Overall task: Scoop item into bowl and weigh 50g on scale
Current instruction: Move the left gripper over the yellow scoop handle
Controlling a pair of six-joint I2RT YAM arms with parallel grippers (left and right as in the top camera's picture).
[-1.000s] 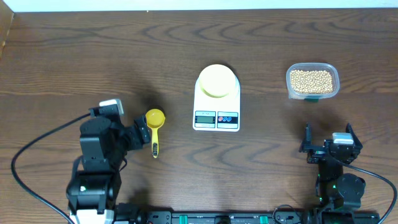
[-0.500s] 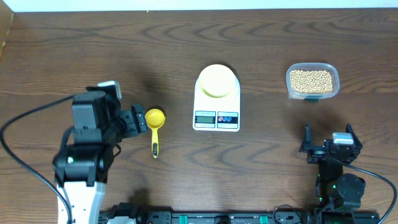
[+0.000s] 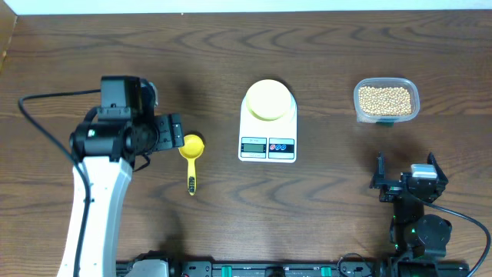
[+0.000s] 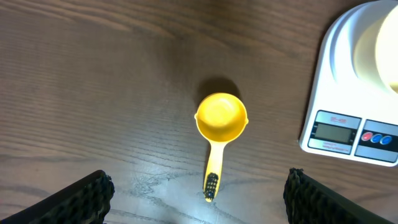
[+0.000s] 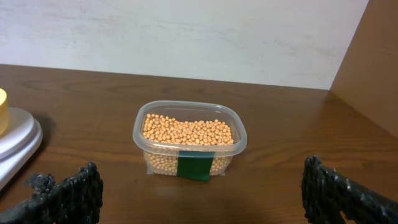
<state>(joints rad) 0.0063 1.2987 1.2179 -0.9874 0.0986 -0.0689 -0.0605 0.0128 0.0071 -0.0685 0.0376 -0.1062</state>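
Note:
The tan beans fill a clear tub at the back right, also seen in the right wrist view as beans. A pale-yellow bowl sits on the white scale at the table's centre. A yellow scoop lies left of the scale, its handle toward the near edge. My left gripper hangs open just left of the scoop's cup. In its wrist view the scoop lies ahead between the wide-apart fingers. My right gripper stands open, nothing in it, nearer than the tub.
The scale's display and three buttons face the near edge. A green label marks the tub's front. A pale wall runs behind the table's far edge. Cables trail from the left arm across the left side.
My left arm has swung away from the near edge, its gripper moving from beside the scoop's handle to beside its cup. The right arm has not moved.

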